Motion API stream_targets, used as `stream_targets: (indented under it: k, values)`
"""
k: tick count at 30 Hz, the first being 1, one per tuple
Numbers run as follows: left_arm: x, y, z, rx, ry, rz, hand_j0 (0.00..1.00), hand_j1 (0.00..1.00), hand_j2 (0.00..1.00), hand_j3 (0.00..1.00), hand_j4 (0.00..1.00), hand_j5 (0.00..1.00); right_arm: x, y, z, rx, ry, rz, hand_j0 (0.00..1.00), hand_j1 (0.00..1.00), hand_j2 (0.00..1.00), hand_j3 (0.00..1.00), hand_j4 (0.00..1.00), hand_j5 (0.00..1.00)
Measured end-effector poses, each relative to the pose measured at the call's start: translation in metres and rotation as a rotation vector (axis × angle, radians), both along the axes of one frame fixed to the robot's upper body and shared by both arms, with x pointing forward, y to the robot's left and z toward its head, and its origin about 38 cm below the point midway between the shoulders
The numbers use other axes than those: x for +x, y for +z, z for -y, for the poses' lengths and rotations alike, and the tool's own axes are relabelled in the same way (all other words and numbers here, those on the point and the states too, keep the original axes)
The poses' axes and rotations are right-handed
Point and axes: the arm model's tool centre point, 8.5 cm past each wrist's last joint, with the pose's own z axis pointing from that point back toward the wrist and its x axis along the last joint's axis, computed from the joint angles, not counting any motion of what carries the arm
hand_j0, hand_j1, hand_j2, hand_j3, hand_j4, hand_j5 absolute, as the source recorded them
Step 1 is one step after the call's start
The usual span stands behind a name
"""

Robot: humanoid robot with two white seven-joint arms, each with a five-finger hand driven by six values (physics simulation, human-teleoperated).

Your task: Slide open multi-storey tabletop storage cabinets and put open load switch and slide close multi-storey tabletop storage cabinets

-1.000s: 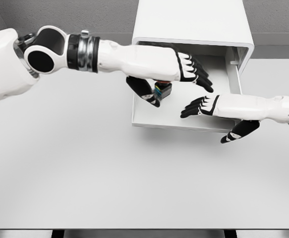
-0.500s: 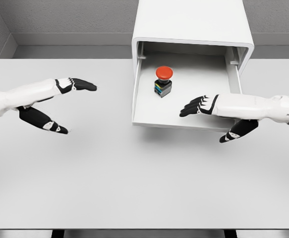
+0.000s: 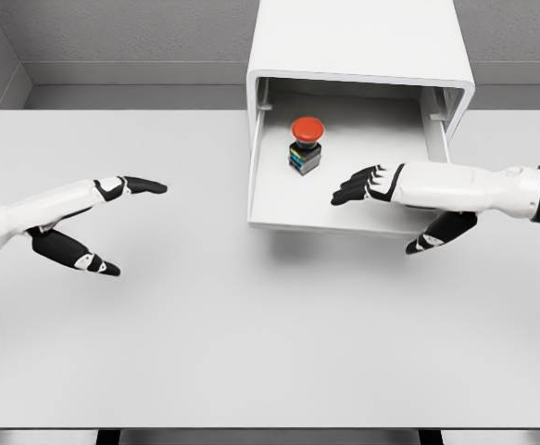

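Observation:
A white tabletop cabinet (image 3: 357,42) stands at the back of the table, its bottom drawer (image 3: 270,209) pulled out toward me. Inside the drawer stands the load switch (image 3: 306,145), a small dark block with a red mushroom button on top. My right hand (image 3: 381,209) reaches across the drawer's front right part, fingers over the drawer floor and thumb below the front lip; its fingers are relaxed and hold nothing. My left hand (image 3: 121,222) hovers over the table far left of the cabinet, open and empty.
The grey table (image 3: 251,343) spreads wide in front of the cabinet. A grey wall runs along the back edge, with a corner at the upper left.
The left hand let go of the switch in the drawer and drew back to the left. The drawer has slid slightly inward with the right hand on its front.

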Motion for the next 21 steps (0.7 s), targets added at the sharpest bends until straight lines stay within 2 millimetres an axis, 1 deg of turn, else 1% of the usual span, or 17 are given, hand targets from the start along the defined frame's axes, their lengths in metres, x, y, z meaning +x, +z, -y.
stream_targets:
  k: [3,6,12,17,21]
  values:
    - [0.003,0.008,-0.003,-0.007,0.011,0.026,1.0,1.0,1.0,1.0,1.0,1.0,0.001,0.001,0.0,0.002,-0.001,0.002,0.98,0.98,0.98,0.98,0.98,0.98]
    - [0.004,0.01,-0.002,-0.012,0.013,0.035,1.0,1.0,1.0,1.0,1.0,1.0,0.001,0.0,-0.003,0.009,0.004,0.002,0.91,0.91,0.91,0.91,0.91,0.91]
    - [0.006,0.009,0.0,-0.017,0.01,0.037,1.0,1.0,1.0,1.0,1.0,1.0,0.002,-0.001,-0.01,0.025,0.014,0.002,0.91,0.91,0.91,0.91,0.91,0.91]
    - [0.009,0.005,0.002,-0.031,0.014,0.03,1.0,1.0,1.0,1.0,1.0,1.0,0.011,0.003,-0.009,0.038,-0.002,0.016,0.91,0.91,0.91,0.91,0.91,0.91]
    - [0.009,0.003,0.004,-0.037,0.012,0.027,1.0,1.0,1.0,1.0,1.0,1.0,0.018,-0.001,-0.01,0.039,-0.016,0.015,0.91,0.91,0.91,0.91,0.91,0.91]
